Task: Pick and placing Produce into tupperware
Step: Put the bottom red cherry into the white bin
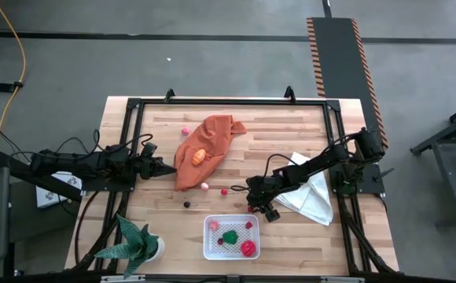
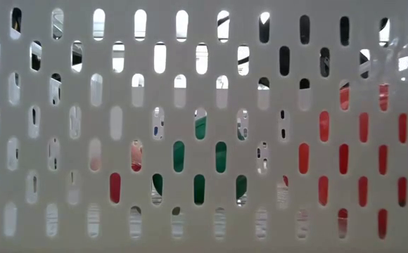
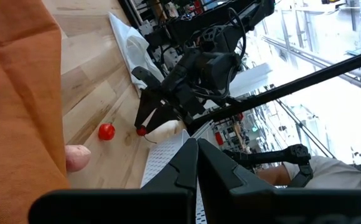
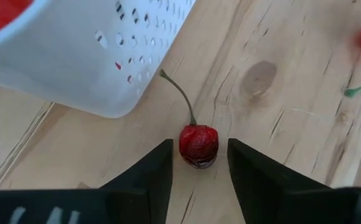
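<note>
The right gripper (image 4: 198, 163) is down low on the light wooden table (image 1: 291, 130), just beside the small white plastic box with little slots in its walls (image 1: 231, 237). Its two dark fingers (image 4: 148, 174) stand a little apart, and a small dark red toy cherry with a thin green stem (image 4: 198, 145) sits on the wood right between them. The fingers are close to the cherry on both sides, but they are not squeezing it yet, so you can see thin gaps. The cherry's stem points toward the rounded corner of the white box. Inside the box there are already some toy foods: a green piece (image 1: 230, 235), a big red piece (image 1: 248, 249) and a few tiny red ones. More little toys lie out on the table: a pink ball (image 1: 204, 186) at the edge of the big crumpled orange cloth (image 1: 204, 145), a small red one (image 1: 223, 191) near it, a dark berry (image 1: 186, 203) a bit farther off, and a pink bit (image 1: 185, 130) near the far side of the cloth. An orange toy (image 1: 200, 156) rests on top of the cloth. A folded white cloth (image 1: 310, 192) lies under the right arm. The left gripper (image 1: 169, 170) waits by the orange cloth with its fingers pressed tight together and nothing in them. A green spiky plant in a white pot (image 1: 137, 242) stands at the near left corner.
</note>
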You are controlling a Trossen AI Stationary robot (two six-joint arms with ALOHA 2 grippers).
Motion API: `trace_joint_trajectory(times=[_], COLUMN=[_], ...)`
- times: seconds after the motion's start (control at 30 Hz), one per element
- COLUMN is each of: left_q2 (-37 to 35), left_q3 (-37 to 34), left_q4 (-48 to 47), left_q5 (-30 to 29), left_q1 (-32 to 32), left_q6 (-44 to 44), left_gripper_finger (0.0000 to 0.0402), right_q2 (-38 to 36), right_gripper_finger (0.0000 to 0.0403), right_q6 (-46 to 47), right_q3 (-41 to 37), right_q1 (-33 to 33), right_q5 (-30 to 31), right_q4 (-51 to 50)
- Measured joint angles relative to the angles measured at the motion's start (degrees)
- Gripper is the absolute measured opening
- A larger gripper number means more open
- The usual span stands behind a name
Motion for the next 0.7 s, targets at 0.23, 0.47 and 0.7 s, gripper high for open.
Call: trace_joint_trajectory(times=[0.23,0.47,0.7], left_q2=[0.0,0.0,0.0], left_q3=[0.0,0.0,0.0], left_q4=[0.0,0.0,0.0], left_q5=[0.0,0.0,0.0], left_q1=[0.0,0.0,0.0], left_q6=[0.0,0.0,0.0], left_gripper_finger=[0.0001,0.0001,0.0001], right_q2=[0.0,0.0,0.0], right_gripper_finger=[0.0131,0.0130,0.0111], right_q6=[0.0,0.0,0.0], right_q3=[0.0,0.0,0.0], right_q1=[0.0,0.0,0.0], right_q5=[0.0,0.0,-0.1], right_q4=[0.0,0.0,0.0])
